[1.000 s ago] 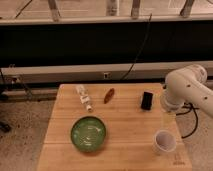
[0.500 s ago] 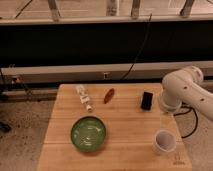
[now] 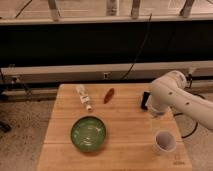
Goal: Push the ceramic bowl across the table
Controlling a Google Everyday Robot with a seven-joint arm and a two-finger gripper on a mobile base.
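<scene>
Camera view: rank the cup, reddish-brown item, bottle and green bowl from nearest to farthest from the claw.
1. Cup, front right, near the claw over the table's right side.
2. Reddish-brown item, back centre.
3. Bottle, back left, and green ceramic bowl, front left: too close to call.

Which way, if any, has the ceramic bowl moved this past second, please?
No. The ceramic bowl sits where it was by the table's front edge; the gripper hangs apart, near the cup.
</scene>
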